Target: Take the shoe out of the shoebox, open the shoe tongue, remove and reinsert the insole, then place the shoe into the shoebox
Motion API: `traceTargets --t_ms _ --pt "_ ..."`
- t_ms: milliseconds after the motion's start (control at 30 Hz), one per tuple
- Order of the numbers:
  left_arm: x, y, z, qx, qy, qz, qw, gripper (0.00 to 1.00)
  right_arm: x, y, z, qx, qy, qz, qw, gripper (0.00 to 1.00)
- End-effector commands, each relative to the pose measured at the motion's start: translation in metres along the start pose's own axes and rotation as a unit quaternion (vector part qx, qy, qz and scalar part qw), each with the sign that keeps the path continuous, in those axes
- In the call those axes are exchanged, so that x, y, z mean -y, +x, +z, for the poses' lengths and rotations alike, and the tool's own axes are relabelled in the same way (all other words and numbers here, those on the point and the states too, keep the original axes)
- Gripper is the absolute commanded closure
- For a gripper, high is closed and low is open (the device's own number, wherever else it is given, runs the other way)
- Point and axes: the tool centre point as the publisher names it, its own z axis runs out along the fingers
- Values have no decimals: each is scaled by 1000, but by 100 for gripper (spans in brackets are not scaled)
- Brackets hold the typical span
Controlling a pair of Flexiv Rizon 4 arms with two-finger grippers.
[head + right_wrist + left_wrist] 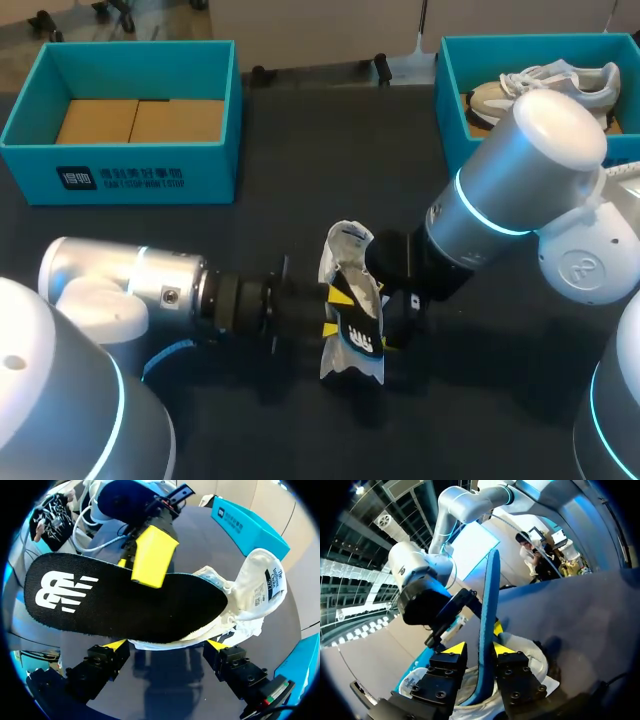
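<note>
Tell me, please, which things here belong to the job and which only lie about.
Job: white shoe; black insole, clamped in the left claw; right claw, gripping the shoe; empty teal shoebox, likely its home.
Lying about: second teal shoebox; pale sneaker inside it.

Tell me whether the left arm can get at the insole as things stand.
Yes, apparently: the left gripper is shut on the insole, which sticks well out of the shoe. The right gripper grips the shoe from the other side, clear of that hold.
</note>
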Motion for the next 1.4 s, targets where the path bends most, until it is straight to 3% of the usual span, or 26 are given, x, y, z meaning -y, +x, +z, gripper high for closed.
traceTargets --t_ms 33,200,300,367,400,433,767,1100,1400 --pt "5 -2 4 -19 -1 0 1000 67 -1 1 2 2 2 0 1000 0" --pt "4 -2 14 -42 -7 3 999 66 -1 1 2 2 2 0 1000 0" --pt "2 -3 17 -50 -12 1 999 71 -1 1 2 2 2 0 1000 0" --pt "0 -3 19 -62 -16 -1 998 85 -1 1 2 2 2 0 1000 0" --pt "0 -3 19 -65 -16 -2 998 96 -1 1 2 2 2 0 1000 0" --pt "0 -3 19 -66 -16 -2 998 100 -1 1 2 2 2 0 1000 0" --pt "-19 10 7 -63 -12 -8 998 100 -1 1 2 2 2 0 1000 0" --pt "-44 11 5 -33 -44 8 998 100 -1 1 2 2 2 0 1000 0" --pt "-35 5 1 -28 -40 7 999 100 -1 1 2 2 2 0 1000 0"
